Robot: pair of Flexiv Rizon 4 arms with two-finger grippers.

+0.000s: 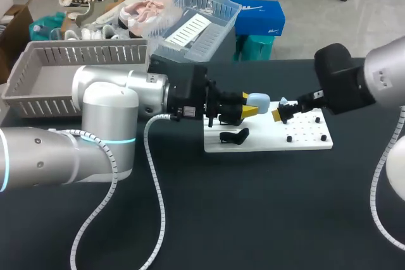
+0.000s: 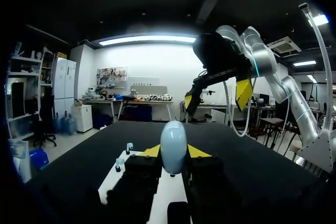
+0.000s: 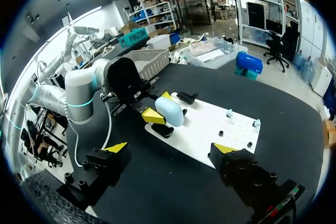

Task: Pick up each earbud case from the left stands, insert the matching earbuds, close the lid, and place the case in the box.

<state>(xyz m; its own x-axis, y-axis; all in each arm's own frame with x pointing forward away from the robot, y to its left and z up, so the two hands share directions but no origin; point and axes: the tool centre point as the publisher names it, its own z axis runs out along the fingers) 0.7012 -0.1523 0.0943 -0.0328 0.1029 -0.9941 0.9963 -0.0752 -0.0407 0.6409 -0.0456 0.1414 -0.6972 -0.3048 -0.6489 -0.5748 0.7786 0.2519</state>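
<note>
A light blue earbud case [image 1: 259, 100] hangs lid-closed above the white board [image 1: 304, 140], with my left gripper [image 1: 248, 106] shut on it. In the left wrist view the case [image 2: 173, 148] stands upright between the two yellow tips. My right gripper [image 1: 280, 111] is open just right of the case and holds nothing; its wide-spread fingers [image 2: 243, 93] face the case from the right. Two small earbuds [image 3: 229, 113] [image 3: 256, 123] stand on the board's far side. Black stands [image 1: 234, 136] [image 3: 186, 98] sit empty on the board's left part, below the case [image 3: 169, 111].
A grey slatted basket [image 1: 38, 96] stands at the table's back left, behind my left arm. Several black pegs [image 1: 289, 138] dot the right half of the board. Black tabletop [image 1: 253, 219] stretches in front of the board.
</note>
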